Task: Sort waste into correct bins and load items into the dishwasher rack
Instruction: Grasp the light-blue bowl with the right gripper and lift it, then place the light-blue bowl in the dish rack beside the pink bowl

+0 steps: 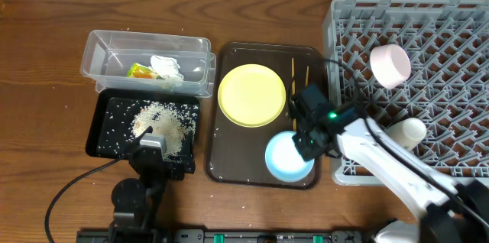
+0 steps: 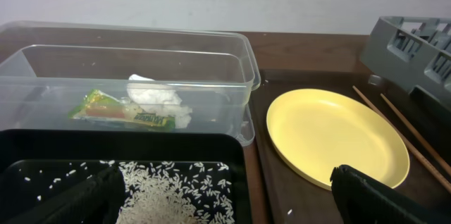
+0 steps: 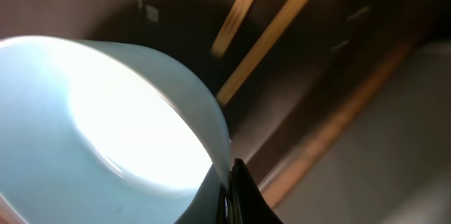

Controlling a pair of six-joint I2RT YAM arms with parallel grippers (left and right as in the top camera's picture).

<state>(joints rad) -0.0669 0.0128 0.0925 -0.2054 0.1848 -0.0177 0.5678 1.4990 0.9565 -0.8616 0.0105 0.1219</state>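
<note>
The right end effector [image 3: 234, 185] looks clamped on the thin rim of the light-blue bowl [image 1: 286, 159], on the side facing the grey dishwasher rack [image 1: 443, 37]. The bowl sits in the corner of the brown serving tray [image 1: 229, 163] nearest the robot, just beside the rack.

The step in hand is probably carrying this bowl into the rack. A rim pinch lets a bowl swing, so the hold should stay firm. The lift should go straight up until the base clears the tray's lip and the rack's wall. Then tip it between pegs in an open patch, away from the small pale bowl [image 1: 391, 66] lying there.

The bowl is round, with no long axis, and its mouth points up. The 2 chopsticks [image 1: 294, 75] lie parallel just beyond it, between the yellow plate [image 1: 252, 94] and the rack. Their long axes run toward the far edge of the bench [image 1: 46, 14], so avoid brushing them.

The left end effector [image 2: 222, 194] has its fingers apart, holding nothing, over the black tray [image 1: 103, 132] of rice.
</note>
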